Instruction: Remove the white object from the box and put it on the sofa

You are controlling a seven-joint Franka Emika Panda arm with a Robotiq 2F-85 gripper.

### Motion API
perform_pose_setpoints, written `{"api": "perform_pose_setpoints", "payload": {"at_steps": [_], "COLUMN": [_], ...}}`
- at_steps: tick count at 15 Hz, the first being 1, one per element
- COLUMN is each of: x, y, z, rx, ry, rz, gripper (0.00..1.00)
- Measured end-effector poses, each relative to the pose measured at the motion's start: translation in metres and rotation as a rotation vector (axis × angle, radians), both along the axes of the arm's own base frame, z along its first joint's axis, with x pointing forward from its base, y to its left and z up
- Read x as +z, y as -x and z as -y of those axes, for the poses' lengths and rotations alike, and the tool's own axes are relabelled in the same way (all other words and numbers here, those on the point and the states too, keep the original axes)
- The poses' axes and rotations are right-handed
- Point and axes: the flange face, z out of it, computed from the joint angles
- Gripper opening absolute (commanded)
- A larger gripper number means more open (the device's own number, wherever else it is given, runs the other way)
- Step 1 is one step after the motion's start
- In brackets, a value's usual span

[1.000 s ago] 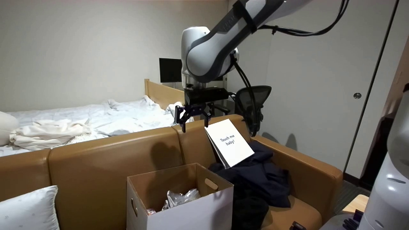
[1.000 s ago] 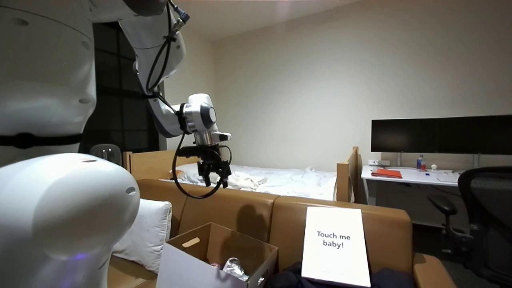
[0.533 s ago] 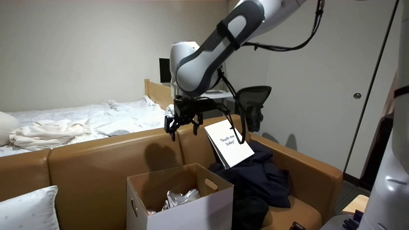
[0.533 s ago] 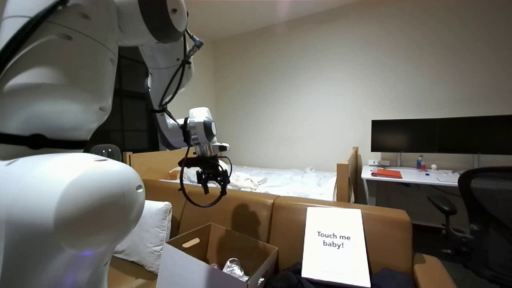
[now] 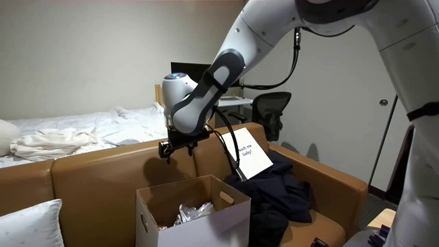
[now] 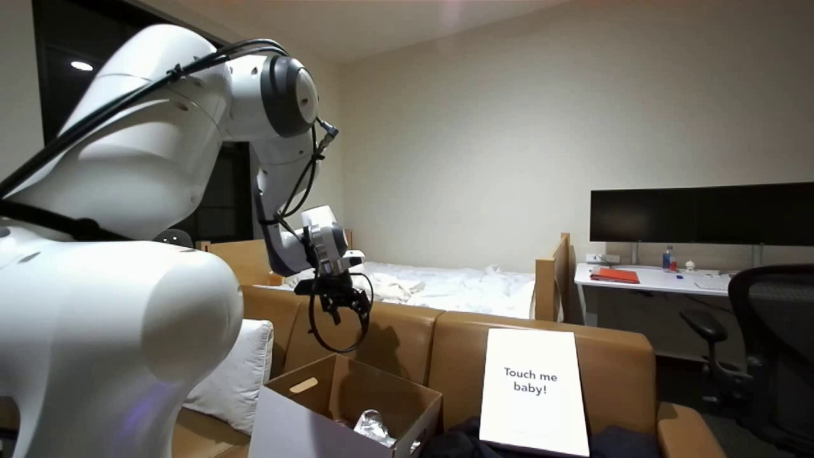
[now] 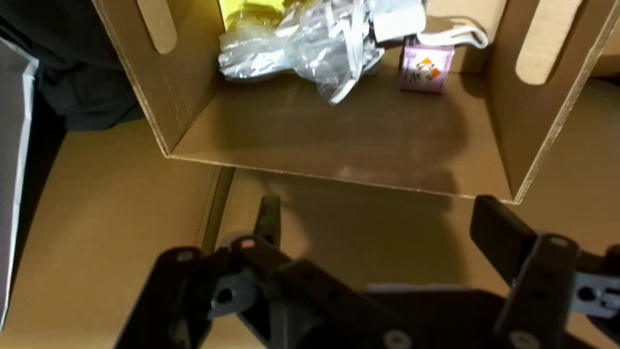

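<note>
The cardboard box (image 5: 205, 230) stands on the brown leather sofa (image 5: 103, 178) and also shows in an exterior view (image 6: 305, 426). In the wrist view the box (image 7: 339, 126) holds a white block (image 7: 398, 22) with a white cable or strap, partly cut off by the frame's top edge. Beside it are a clear plastic bag (image 7: 310, 53) and a small purple carton (image 7: 426, 68). I cannot make out the white block in the exterior views. My gripper (image 7: 378, 213) is open and empty, above the box's back edge near the sofa backrest; it shows in both exterior views (image 5: 179, 156) (image 6: 348, 312).
A white board reading "Touch me baby!" (image 6: 533, 407) leans on the backrest beside the box, over dark clothes (image 5: 277, 192). A white pillow (image 5: 34, 223) lies on the sofa's opposite side. Behind the sofa are a bed (image 5: 133, 125), a desk and an office chair (image 5: 271, 106).
My arm and gripper have come down towards the box, moving left in one exterior picture and slightly right in another. The gripper stays open. The box and its contents have not moved.
</note>
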Motion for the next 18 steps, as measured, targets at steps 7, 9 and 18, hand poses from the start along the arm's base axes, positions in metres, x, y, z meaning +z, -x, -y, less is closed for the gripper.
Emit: {"api": "perform_pose_setpoints", "payload": {"at_steps": [7,9,18], "x": [-0.050,-0.050,-0.108], "y": [-0.017,-0.017,-0.030], "z": [-0.014,-0.015,0.034], "rx": [-0.049,-0.052,-0.228], "ry": [0.033,0.033,-0.035], "rz": [-0.046,-0.048,-0.228], "gripper": [1.00,1.00,1.00]}}
